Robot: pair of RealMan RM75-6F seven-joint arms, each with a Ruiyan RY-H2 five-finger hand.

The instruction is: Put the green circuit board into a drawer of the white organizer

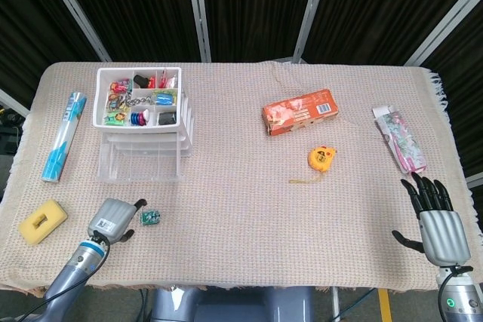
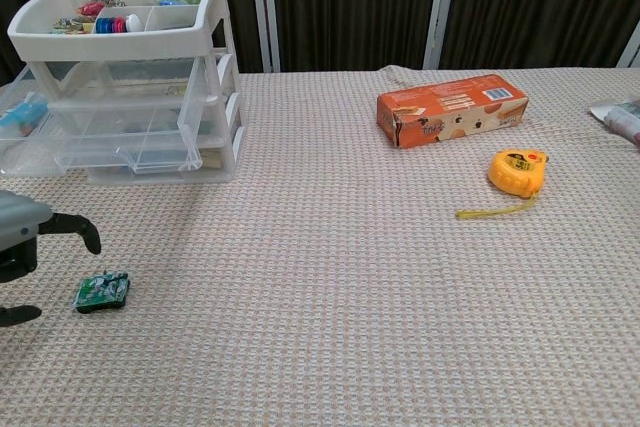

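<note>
The small green circuit board lies flat on the woven cloth in front of the white organizer. My left hand hovers just left of the board, fingers apart and reaching toward it, holding nothing. The organizer has a white divided top tray filled with small items and clear drawers below, one pulled out. My right hand rests open at the table's front right corner, far from the board; the chest view does not show it.
A yellow sponge lies left of my left hand. A blue tube sits at the left edge. An orange box, a yellow tape measure and a patterned packet lie to the right.
</note>
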